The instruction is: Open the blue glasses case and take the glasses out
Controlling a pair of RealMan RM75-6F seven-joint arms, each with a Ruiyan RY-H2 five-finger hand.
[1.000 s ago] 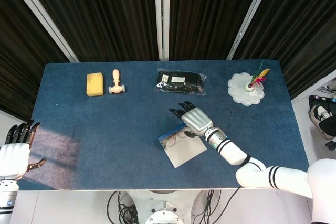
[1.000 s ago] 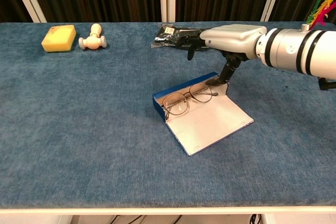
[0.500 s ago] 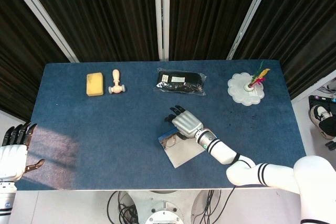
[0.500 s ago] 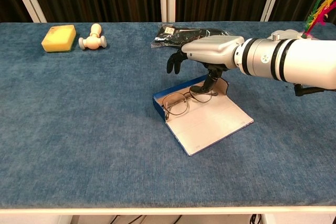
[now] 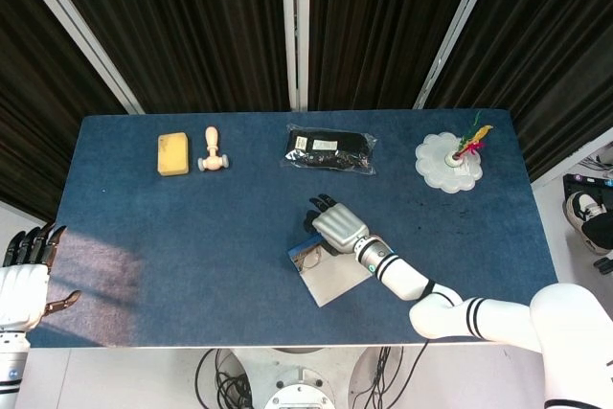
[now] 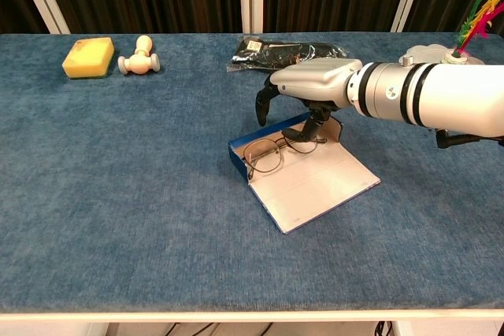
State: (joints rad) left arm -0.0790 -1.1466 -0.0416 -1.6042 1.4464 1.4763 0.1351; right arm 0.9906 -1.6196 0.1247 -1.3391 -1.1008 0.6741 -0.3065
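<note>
The blue glasses case lies open mid-table, its pale lid flat on the cloth; the head view shows the case from above. Thin-rimmed glasses still rest inside against the blue wall. My right hand hovers just over the case's far side, palm down, with fingers curled downward beyond the case and the thumb reaching down to the glasses' right lens. It holds nothing. In the head view the right hand covers the case's far edge. My left hand hangs off the table's left front corner, fingers spread.
At the back left are a yellow sponge and a wooden roller. A black packaged item lies just behind my right hand. A white scalloped dish with a colourful feather stands at the back right.
My right hand has shifted left over the case and lowered, its fingers curling down and its thumb coming onto the glasses. The left hand has stayed at the same height.
</note>
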